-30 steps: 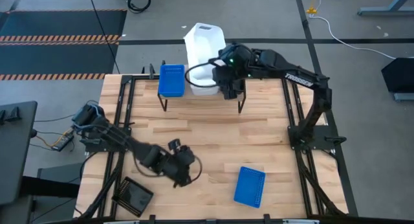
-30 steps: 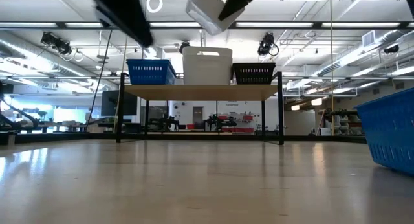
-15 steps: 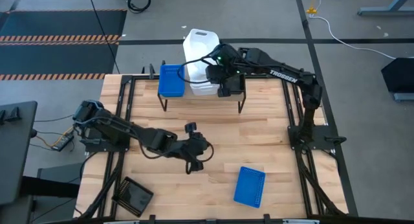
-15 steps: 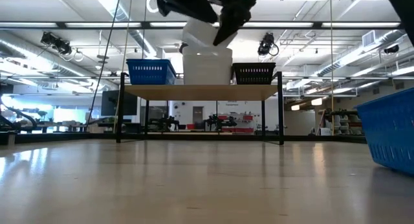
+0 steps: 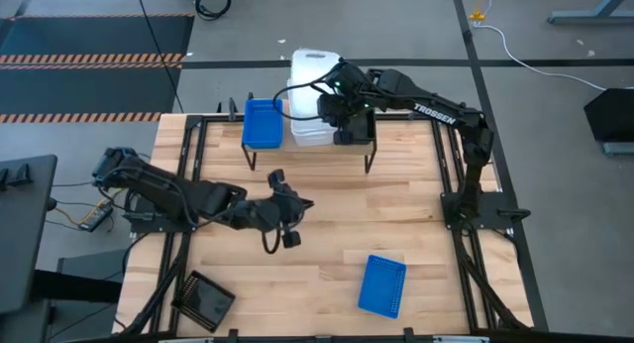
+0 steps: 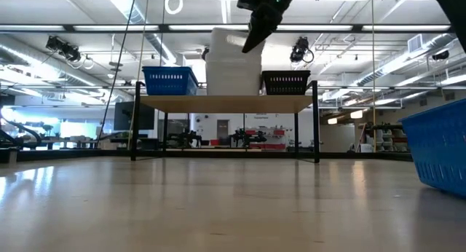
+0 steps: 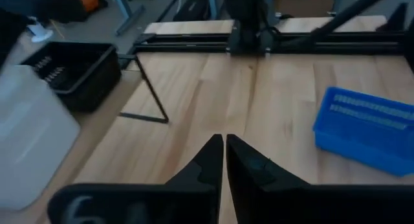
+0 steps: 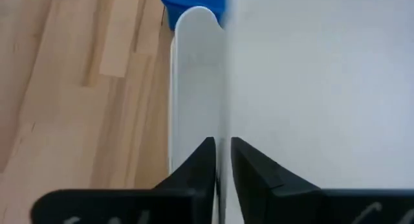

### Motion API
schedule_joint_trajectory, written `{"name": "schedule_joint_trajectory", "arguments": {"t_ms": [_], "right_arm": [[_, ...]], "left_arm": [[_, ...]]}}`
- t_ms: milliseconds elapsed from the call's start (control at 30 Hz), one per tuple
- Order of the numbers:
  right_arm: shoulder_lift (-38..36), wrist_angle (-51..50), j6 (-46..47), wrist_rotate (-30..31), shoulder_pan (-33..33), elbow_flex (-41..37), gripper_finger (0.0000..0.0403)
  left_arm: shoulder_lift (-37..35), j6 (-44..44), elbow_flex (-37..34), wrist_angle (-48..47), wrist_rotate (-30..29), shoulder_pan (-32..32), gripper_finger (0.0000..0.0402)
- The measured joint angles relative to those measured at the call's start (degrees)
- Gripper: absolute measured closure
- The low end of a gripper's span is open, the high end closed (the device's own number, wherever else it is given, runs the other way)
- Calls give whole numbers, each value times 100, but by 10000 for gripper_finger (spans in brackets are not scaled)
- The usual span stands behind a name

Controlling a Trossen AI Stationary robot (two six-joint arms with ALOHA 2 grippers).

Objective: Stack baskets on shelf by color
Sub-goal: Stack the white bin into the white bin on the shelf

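R pincer (image 8: 222, 160) is sitting up at the shelf (image 6: 226, 103) at the far edge of the desk (image 5: 327, 204), its fingers (image 8: 197, 166) straddling the thin rim of the top white basket (image 5: 315, 67), a slim gap showing either side of the rim, so can't tell if it's actually gripping or just let go. White baskets (image 6: 233, 63) are standing stacked in the shelf's middle, w/ a blue basket on shelf (image 6: 170, 81) to one side and a black basket on shelf (image 6: 285, 82) to the other; in the high view the R arm is covering most of the black one. L pincer (image 7: 224, 156) is hanging over the bare middle of the desk, fingers pressed together w/ nothing between them. A loose blue basket (image 5: 382, 285) is lying on the desk near the front edge, right of centre, well apart from both pincers. A loose black basket (image 5: 204, 299) is sitting at the front-left corner of the desk, turned at an angle.
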Motion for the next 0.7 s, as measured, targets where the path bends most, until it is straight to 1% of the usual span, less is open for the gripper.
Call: {"name": "schedule_joint_trajectory", "arguments": {"t_ms": [233,400,567,633,700], "right_arm": [[15,-1,0,116,78,0,310],[14,-3,-36,127,83,0,306],[11,-8,-58,129,83,0,324],[10,-32,-94,131,85,0,343],[4,-40,-146,131,97,0,371]], "left_arm": [[-51,336,0,9,-59,199,385],[-100,633,-2,35,-52,343,387],[-284,674,-4,15,-59,457,383],[-383,653,2,0,-76,483,383],[-424,641,2,-45,-79,458,386]]}}
